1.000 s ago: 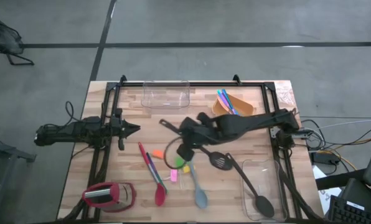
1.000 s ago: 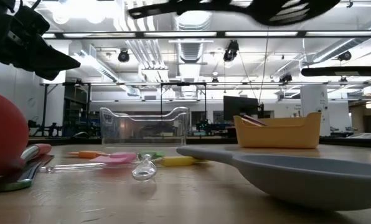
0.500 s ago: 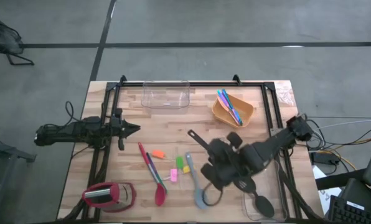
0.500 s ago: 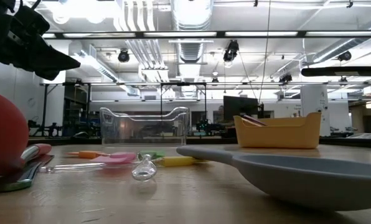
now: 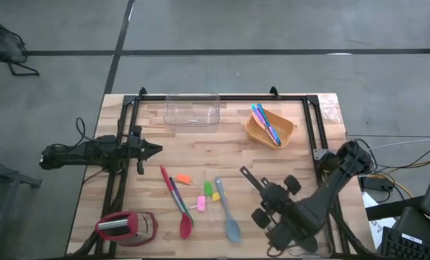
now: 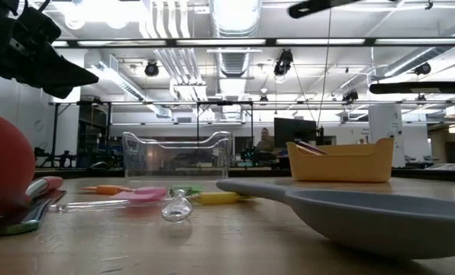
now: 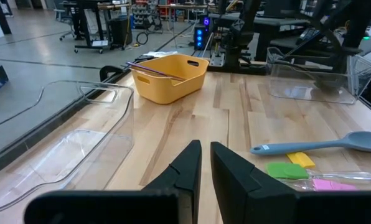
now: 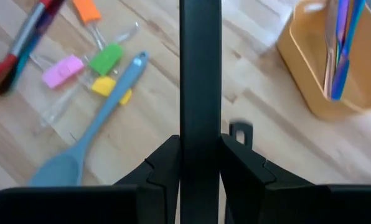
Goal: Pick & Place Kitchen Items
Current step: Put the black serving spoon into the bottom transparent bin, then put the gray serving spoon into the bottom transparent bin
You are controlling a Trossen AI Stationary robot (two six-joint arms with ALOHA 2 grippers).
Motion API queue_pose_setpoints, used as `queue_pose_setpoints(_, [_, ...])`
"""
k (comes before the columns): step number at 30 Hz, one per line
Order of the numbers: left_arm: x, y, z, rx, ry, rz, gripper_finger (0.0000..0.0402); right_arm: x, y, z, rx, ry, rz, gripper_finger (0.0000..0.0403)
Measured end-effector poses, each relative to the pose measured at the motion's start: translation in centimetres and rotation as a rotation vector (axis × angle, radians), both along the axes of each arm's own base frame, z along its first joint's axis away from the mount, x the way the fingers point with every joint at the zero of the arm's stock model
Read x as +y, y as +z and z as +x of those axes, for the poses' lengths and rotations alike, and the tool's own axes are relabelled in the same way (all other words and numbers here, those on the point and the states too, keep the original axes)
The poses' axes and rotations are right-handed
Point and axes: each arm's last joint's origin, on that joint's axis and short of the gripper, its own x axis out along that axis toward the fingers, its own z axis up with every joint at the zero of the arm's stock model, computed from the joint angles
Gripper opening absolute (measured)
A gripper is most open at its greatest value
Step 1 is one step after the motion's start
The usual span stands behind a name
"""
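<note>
No readable writing that we see
Right gripper (image 8: 200,163) lower right clamps black utensil handle (image 8: 200,68); left gripper (image 7: 203,163) fingers together

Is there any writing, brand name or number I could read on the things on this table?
None: no readable word, label or number shows on the orange bowl, the clear tub, the blue spatula or the red gadget.
The monitor in the room behind is too small to read.

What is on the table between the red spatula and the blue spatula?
Seen from above, between the red spatula and the grey-blue spatula lie small neon pieces: a pink one, a green one and a yellow one.
</note>
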Motion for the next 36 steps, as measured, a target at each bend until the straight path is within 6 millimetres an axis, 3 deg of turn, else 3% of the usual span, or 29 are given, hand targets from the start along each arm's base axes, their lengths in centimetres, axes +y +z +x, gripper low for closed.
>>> queue_pose_setpoints(9, [0.0, 0.0, 0.0, 0.0, 0.0, 0.0, 0.0044, 2.0, -3.2, -3.4, -0.011, -0.038, -0.023, 0.0087])
queue_pose_setpoints(21, [0.0, 0.0, 0.0, 0.0, -0.001, 0.0, 0.0044, 2.2, -7.0, -6.3, 0.067, -0.15, -0.018, 0.0098])
queue_pose_setpoints(27, [0.0, 0.0, 0.0, 0.0, 0.0, 0.0, 0.0044, 2.0, -7.6, -6.7, 0.075, -0.153, -0.039, 0.0089])
queue_pose_setpoints(36, [0.0, 0.0, 0.0, 0.0, 0.0, 0.0, 0.0044, 2.1, -7.7, -6.8, 0.108, -0.169, -0.013, 0.0143])
